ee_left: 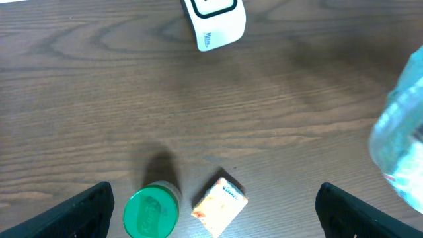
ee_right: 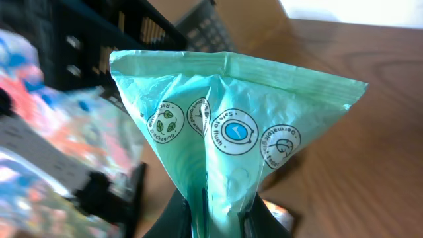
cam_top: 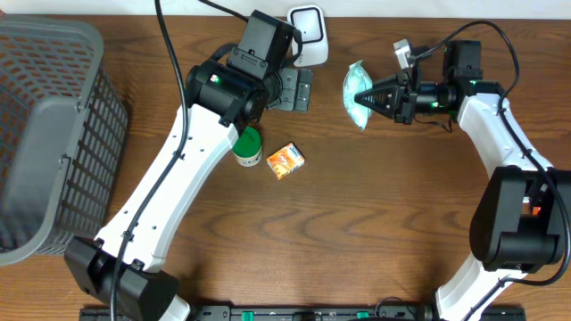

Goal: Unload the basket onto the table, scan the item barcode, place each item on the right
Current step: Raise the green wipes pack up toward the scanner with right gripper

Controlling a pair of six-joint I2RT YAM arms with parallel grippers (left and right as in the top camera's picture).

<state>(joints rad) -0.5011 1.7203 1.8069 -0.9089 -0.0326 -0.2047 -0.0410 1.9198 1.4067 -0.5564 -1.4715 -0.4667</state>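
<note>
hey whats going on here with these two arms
The right end effector is shut on a mint-green packet, holding it just right of the white scanner. The left end effector is open and holds nothing, poised over the table near a green-lidded jar and a small orange box.

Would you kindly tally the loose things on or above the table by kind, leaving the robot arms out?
Grey basket: 1
White scanner: 1
Green-lidded jar: 1
Orange box: 1
Mint-green pouch: 1
Total: 5
</note>
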